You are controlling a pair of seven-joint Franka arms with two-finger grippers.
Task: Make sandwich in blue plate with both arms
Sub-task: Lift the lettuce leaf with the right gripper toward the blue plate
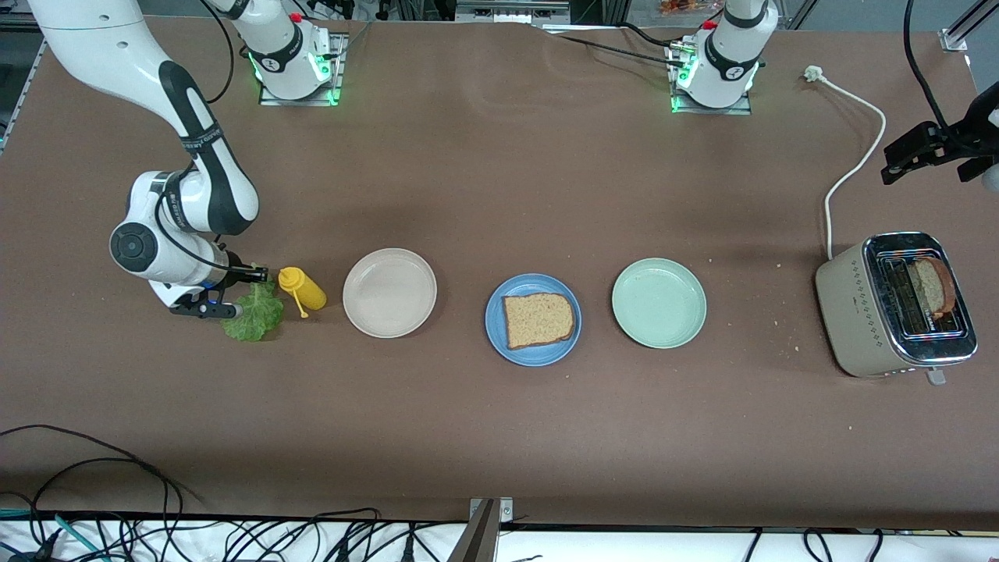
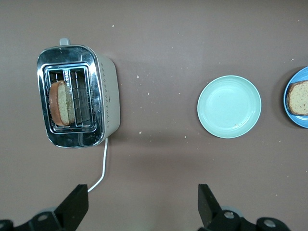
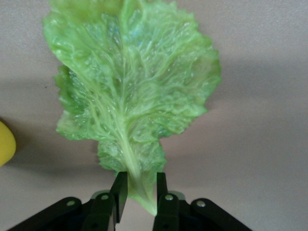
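right gripper (image 1: 234, 293) is low at the right arm's end of the table, fingers (image 3: 119, 190) closing around the stem of the ruffled green lettuce leaf (image 1: 254, 312); the leaf lies flat on the brown table (image 1: 499, 437), long axis running from the stem in the jaws out to the broad ruffled tip, which points toward the front camera. Yellow squeeze bottle (image 1: 303, 288) lies just beside the leaf, then round beige plate (image 1: 389, 293), round blue plate (image 1: 533, 319) carrying one square brown bread slice (image 1: 538, 319), pale green plate (image 1: 659, 303), beige toaster (image 1: 895, 304) with a second bread slice (image 1: 933, 286) standing in its slot. Left gripper (image 2: 142, 209) waits up above the toaster end, fingers spread, holding nothing
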